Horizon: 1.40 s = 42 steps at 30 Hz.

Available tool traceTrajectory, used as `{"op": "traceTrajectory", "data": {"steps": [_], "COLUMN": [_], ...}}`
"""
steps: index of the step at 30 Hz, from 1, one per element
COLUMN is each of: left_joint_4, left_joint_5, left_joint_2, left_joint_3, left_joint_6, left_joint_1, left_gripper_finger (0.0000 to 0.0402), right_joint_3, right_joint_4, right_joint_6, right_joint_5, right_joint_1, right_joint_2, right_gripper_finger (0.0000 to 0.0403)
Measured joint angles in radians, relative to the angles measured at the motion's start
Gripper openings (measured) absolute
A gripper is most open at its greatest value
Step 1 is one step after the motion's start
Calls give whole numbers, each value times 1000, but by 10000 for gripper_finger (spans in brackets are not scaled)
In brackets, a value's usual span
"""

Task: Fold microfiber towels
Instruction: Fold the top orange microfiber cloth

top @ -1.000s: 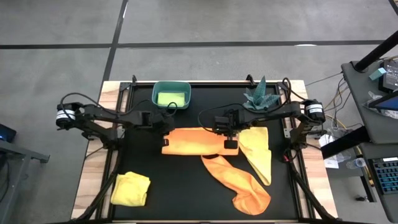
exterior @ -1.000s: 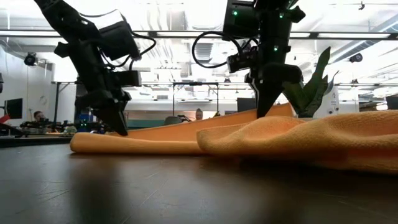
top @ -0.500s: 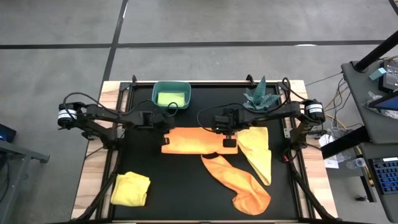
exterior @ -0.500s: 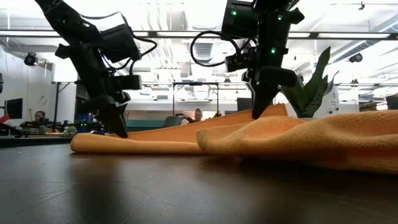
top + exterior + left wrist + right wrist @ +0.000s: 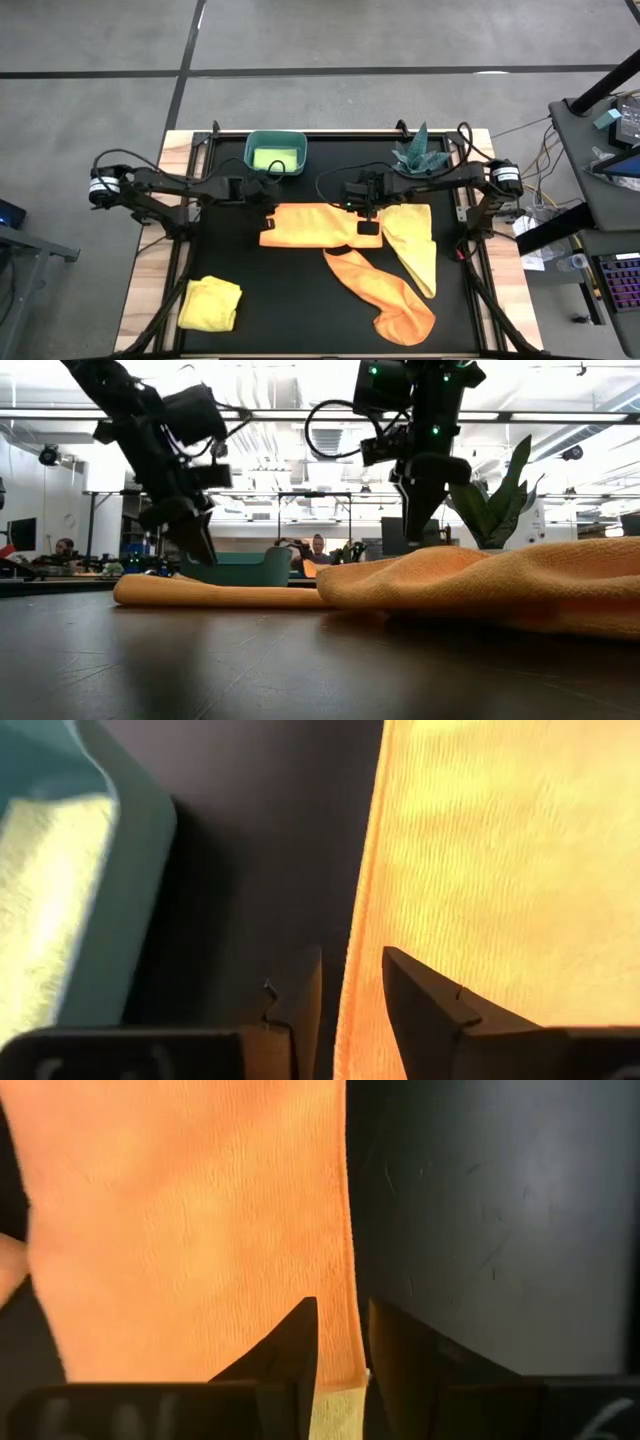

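Note:
An orange towel [image 5: 312, 225] lies folded flat on the black mat; its far edge [image 5: 362, 910] runs under both grippers. My left gripper [image 5: 265, 200] hangs open just above that edge's left end [image 5: 205, 555]. My right gripper [image 5: 365, 210] hangs open above its right end [image 5: 413, 538], the edge [image 5: 348, 1260] showing below its fingers. A second orange towel [image 5: 385, 295] lies crumpled at the near right beside a yellow towel [image 5: 415, 245]. Another yellow towel [image 5: 210, 303] lies folded at the near left. A lime green towel [image 5: 274, 157] sits in the bin.
The teal bin [image 5: 275, 152] stands at the far edge, close behind my left gripper. A potted plant [image 5: 418, 155] stands at the far right behind my right arm. Bare black mat [image 5: 290, 290] lies between the near towels.
Both grippers have opened, let go of the orange towel's far edge and risen a little. That edge, held up as a slanting ridge before, has dropped flat onto the towel, so the bin shows behind it in the low view.

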Motion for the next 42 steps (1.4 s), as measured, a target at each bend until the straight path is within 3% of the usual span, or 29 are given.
{"op": "traceTrajectory", "data": {"steps": [9, 14, 22, 32, 42], "left_joint_4": [17, 18, 21, -5, -193], "left_joint_5": [194, 205, 210, 209, 153], "left_joint_2": [-43, 6, 94, 182, 105], "left_joint_3": [6, -14, -26, -40, -61], "left_joint_6": [-79, -115, -181, -230, -290], "left_joint_1": [-64, -139, -211, -213, -211], "left_gripper_finger": [95, 95, 95, 95, 95], "right_joint_3": [-10, -41, -162, -330, -290], "right_joint_4": [10, 39, 188, 289, 283], "right_joint_6": [47, 73, 133, 252, 177], "right_joint_5": [-137, -155, -323, -295, -228], "right_joint_1": [42, 89, 145, 157, 154], "right_joint_2": [-9, -8, -8, -8, -8], "right_gripper_finger": [60, 57, 56, 56, 56]}}
